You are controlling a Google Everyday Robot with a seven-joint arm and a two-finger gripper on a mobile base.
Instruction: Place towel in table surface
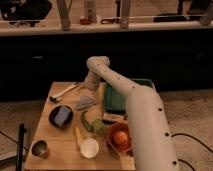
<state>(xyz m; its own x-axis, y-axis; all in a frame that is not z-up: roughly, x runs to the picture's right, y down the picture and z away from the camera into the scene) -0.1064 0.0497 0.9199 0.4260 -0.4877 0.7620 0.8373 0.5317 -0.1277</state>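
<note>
This looks like a robot test area set up inside an office or lab, not a home. A small wooden bench (pixel 62 144) stands alone on a speckled floor (pixel 192 112), with a cable (pixel 194 137) trailing across it. Kitchen props sit on the bench: a green tray (pixel 116 97), a black bowl (pixel 52 118), a white cup (pixel 89 148). A large white robot arm (pixel 145 120) reaches over them, its end effector (pixel 90 83) low above the bench's far side. Behind runs a long dark-fronted counter (pixel 150 28).
</note>
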